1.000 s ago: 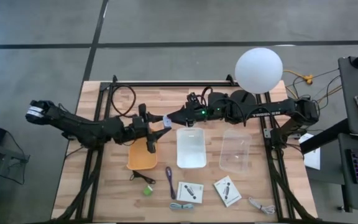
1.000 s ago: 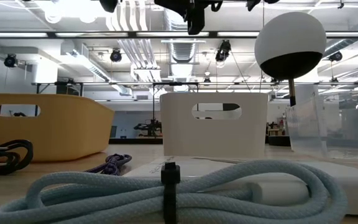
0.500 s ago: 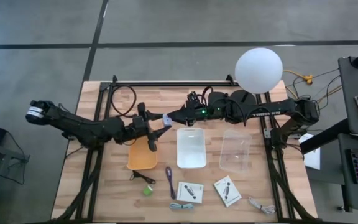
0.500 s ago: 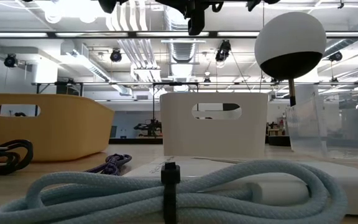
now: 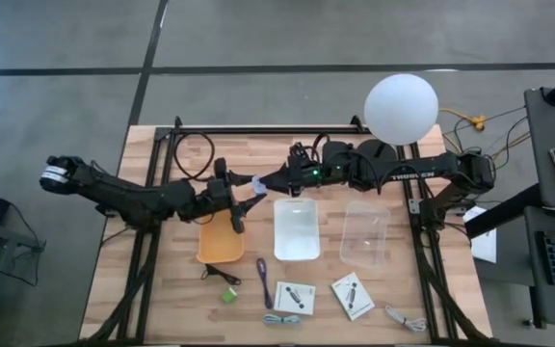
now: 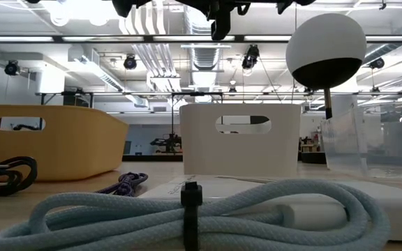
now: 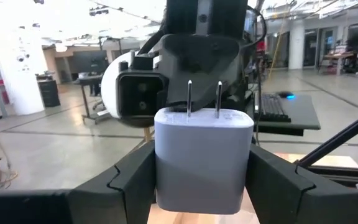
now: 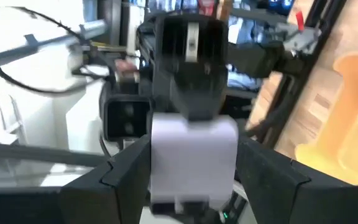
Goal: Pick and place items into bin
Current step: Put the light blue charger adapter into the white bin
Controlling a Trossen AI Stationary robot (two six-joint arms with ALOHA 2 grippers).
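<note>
Both grippers, left gripper [image 7: 201, 180] and right gripper [image 8: 191, 171], pinch one white plug-in charger [image 7: 202, 158] mid-air between the orange bin [image 5: 221, 239] and white bin [image 5: 295, 229]. Light, rigid, slick plastic; grip flat sides, avoid the prongs.

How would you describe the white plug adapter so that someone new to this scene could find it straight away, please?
Start at the orange bin on the wooden table and look just above its far end, where the two dark arms meet. The white plug adapter sits there between the left tool and the right tool. Unlike everything else, it is off the table, with two metal prongs.
</note>
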